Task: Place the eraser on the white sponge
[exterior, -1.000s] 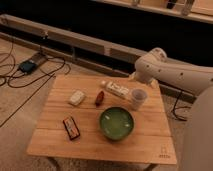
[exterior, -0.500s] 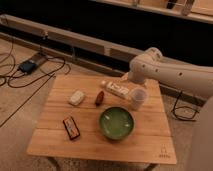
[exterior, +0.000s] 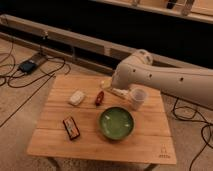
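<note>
The eraser point(exterior: 71, 127), a dark flat block with red-orange edging, lies on the wooden table point(exterior: 150, 145) near its front left. The white sponge point(exterior: 77, 97), a small cream pad, lies behind it at the table's left, apart from the eraser. My white arm point(exterior: 150, 77) reaches in from the right over the table's back edge. Its rounded front end point(exterior: 118, 80) hangs above the white pack. Of my gripper only a pale fingertip shows; the arm's bulk hides the rest. Nothing touches the eraser or the sponge.
A reddish-brown oval thing point(exterior: 99, 98) lies right of the sponge. A green bowl point(exterior: 115, 122) sits at the middle front, a white cup point(exterior: 137, 98) behind it. A long white pack point(exterior: 111, 89) lies partly under the arm. Cables point(exterior: 30, 67) lie on the floor at left.
My arm has swung left over the back of the table and now covers part of the white pack. The objects on the table have not moved.
</note>
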`<state>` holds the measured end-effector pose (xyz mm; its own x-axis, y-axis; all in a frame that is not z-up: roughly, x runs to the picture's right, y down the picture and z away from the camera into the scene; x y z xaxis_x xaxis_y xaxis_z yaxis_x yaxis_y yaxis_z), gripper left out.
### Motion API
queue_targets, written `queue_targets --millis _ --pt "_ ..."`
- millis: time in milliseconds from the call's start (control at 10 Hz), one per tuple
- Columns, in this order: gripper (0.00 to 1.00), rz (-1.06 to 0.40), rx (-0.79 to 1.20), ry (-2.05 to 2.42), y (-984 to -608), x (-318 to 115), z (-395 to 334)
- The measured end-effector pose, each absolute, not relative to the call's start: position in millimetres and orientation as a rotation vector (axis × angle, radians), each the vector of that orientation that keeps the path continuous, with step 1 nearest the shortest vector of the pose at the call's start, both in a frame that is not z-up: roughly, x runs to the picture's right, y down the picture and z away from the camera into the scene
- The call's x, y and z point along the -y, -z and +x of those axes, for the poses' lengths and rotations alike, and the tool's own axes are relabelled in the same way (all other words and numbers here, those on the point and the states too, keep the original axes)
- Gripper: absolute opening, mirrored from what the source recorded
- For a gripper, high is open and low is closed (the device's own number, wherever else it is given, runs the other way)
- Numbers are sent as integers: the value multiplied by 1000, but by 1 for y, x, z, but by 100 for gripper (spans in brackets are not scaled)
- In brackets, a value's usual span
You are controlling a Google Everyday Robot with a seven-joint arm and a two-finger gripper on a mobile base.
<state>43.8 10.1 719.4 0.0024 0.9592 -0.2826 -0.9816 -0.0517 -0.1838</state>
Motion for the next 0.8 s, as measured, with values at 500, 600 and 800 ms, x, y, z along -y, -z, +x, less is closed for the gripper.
queue_targets --millis 500,600,800 --pt "80 -433 -38 -1332 -709 -60 -37" --pt "80 -448 -29 -1277 -709 -74 -52" --pt "80 -479 10 -1154 -704 -108 -78"
